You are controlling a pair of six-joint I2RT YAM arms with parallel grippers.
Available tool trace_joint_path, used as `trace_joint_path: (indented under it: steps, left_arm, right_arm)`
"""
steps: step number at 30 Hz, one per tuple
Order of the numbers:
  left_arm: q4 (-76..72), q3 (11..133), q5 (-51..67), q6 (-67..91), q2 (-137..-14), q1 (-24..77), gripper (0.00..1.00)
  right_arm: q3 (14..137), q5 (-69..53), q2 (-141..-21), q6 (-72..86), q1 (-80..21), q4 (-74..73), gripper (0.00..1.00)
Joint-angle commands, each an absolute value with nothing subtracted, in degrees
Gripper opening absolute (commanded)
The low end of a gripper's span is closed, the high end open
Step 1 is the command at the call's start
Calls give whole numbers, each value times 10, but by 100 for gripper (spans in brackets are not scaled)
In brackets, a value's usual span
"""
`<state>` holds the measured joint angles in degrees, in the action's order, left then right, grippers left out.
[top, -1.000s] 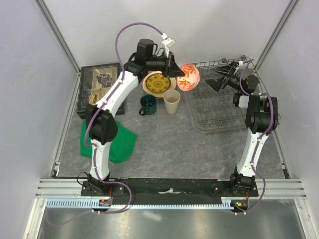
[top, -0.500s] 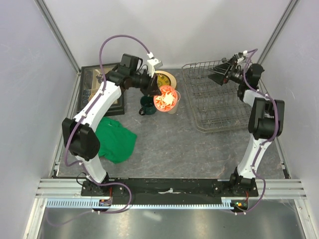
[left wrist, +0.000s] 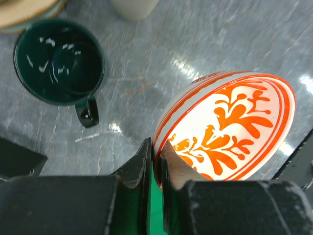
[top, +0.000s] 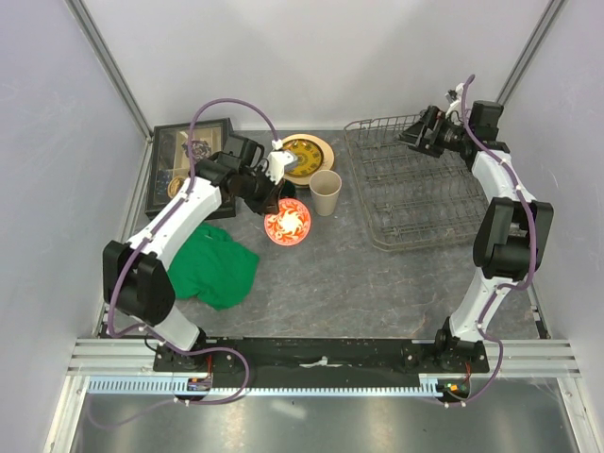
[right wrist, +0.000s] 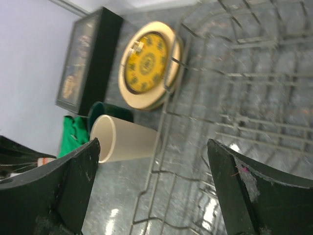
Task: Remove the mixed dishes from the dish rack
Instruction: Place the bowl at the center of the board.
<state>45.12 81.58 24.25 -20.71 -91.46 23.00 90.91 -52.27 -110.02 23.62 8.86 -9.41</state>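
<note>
Low over the grey tabletop (top: pixel 377 283), just in front of the dark green mug (left wrist: pixel 58 61), the left end effector (left wrist: pixel 155 149) pinches the rim of the tilted patterned bowl (left wrist: pixel 230 125); the right end effector (right wrist: pixel 151 181), far right of the mug, gapes empty.

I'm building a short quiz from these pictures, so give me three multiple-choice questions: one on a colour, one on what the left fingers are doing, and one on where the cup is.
1. What colour is the mug? A red, B dark green, C yellow.
2. How are the left fingers? A wide open, B shut on nothing, C shut on the bowl's rim.
3. Where is the cup? A inside the mug, B in the bowl, C on the table beside the plate.
Answers: 1 B, the left wrist view shows its dark green wall and handle. 2 C, the rim sits pinched between them. 3 C, the top view shows it standing by the plate.
</note>
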Motion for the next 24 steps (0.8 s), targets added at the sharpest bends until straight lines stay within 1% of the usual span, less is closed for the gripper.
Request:
trace_joint_path:
  steps: [1, 8, 24]
  left_arm:
    - [442, 817, 214, -234, -920, 230, 1]
    - [470, 861, 221, -220, -1009, 236, 2]
    - [482, 936, 201, -202, -1108, 272, 1]
  right_arm:
    - [909, -458, -1076, 151, 85, -164, 98]
    - [880, -457, -1059, 139, 85, -164, 98]
    - [861, -468, -1073, 135, 85, -156, 98]
